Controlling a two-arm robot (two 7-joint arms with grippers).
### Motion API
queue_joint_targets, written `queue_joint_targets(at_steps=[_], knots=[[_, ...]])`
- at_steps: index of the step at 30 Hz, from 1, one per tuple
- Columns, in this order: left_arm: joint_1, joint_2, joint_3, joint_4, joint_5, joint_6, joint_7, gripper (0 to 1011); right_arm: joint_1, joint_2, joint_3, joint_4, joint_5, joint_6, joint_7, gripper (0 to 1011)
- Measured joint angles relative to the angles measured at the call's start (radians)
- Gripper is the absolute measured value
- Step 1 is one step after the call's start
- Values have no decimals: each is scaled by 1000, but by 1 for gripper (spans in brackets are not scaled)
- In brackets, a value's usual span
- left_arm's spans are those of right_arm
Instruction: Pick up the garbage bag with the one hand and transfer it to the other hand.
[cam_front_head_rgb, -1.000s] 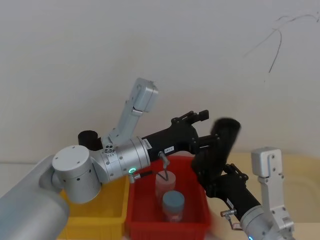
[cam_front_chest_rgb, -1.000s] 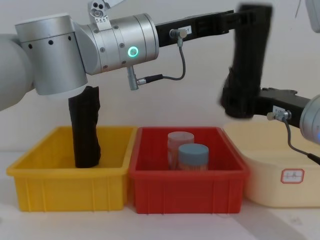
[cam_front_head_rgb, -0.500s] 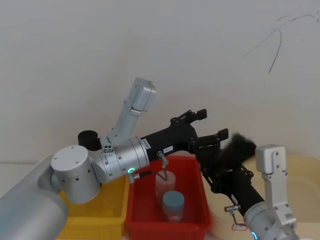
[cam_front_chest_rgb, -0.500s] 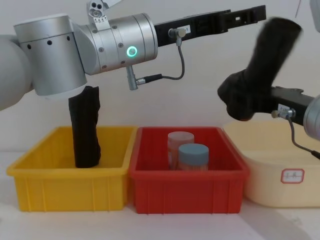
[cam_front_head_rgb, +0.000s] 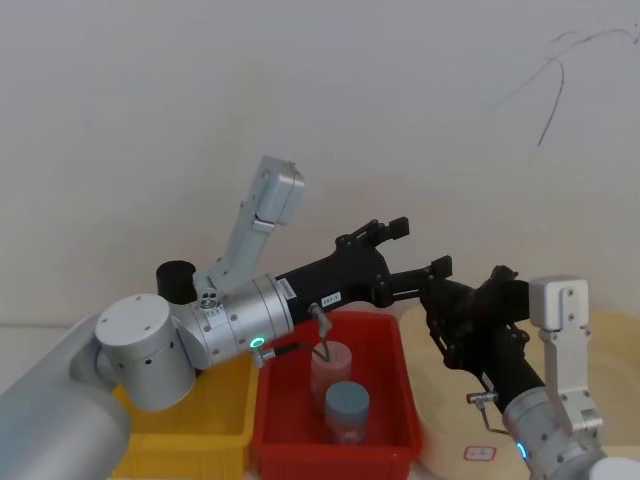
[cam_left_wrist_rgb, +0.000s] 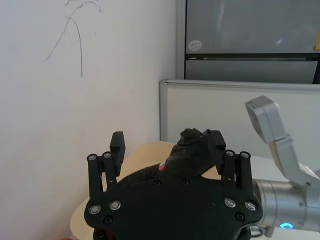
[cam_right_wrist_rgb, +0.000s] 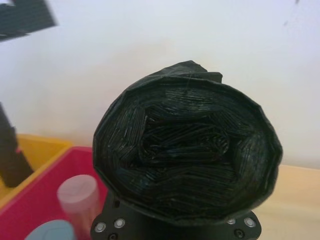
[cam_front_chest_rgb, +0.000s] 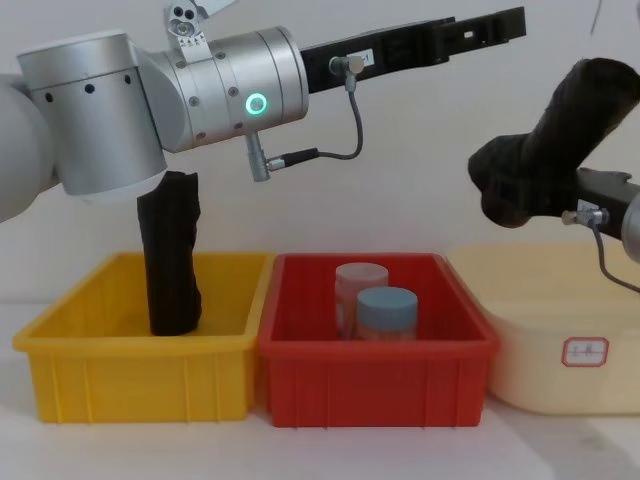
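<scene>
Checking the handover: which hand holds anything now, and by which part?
The right hand grips the garbage bag near its lower end; the left hand is open and empty.

Three containers stood in a row on the table (cam_front_chest_rgb: 300, 452). The left bin (cam_front_chest_rgb: 140, 345) touched the middle bin (cam_front_chest_rgb: 378, 385), and the tub (cam_front_chest_rgb: 560, 330) stood just beside the middle bin at the right end. The bumpy roll (cam_front_chest_rgb: 172, 255) stood upright in the left bin. Two jars stood in the middle bin, the lidded jar (cam_front_chest_rgb: 387, 312) directly in front of the rear jar (cam_front_chest_rgb: 360, 283). The left gripper (cam_front_chest_rgb: 505, 22) reached in from the left, high above the middle bin. The garbage bag (cam_front_chest_rgb: 575, 115) sat tilted in the right gripper (cam_front_head_rgb: 468, 312) above the tub, lower than the left gripper and apart from it.
</scene>
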Motion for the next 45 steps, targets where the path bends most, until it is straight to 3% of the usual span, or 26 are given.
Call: queue_joint_targets(at_steps=[21, 35, 45], knots=[[40, 46, -33, -60, -9, -4, 43, 1000, 118, -11, 57, 179, -63, 40, -108, 593], [99, 116, -90, -147, -2, -1, 116, 1000, 141, 4, 92, 222, -91, 58, -150, 981], [135, 150, -123, -187, 1, 9, 150, 1000, 97, 17, 108, 142, -90, 76, -130, 1000]])
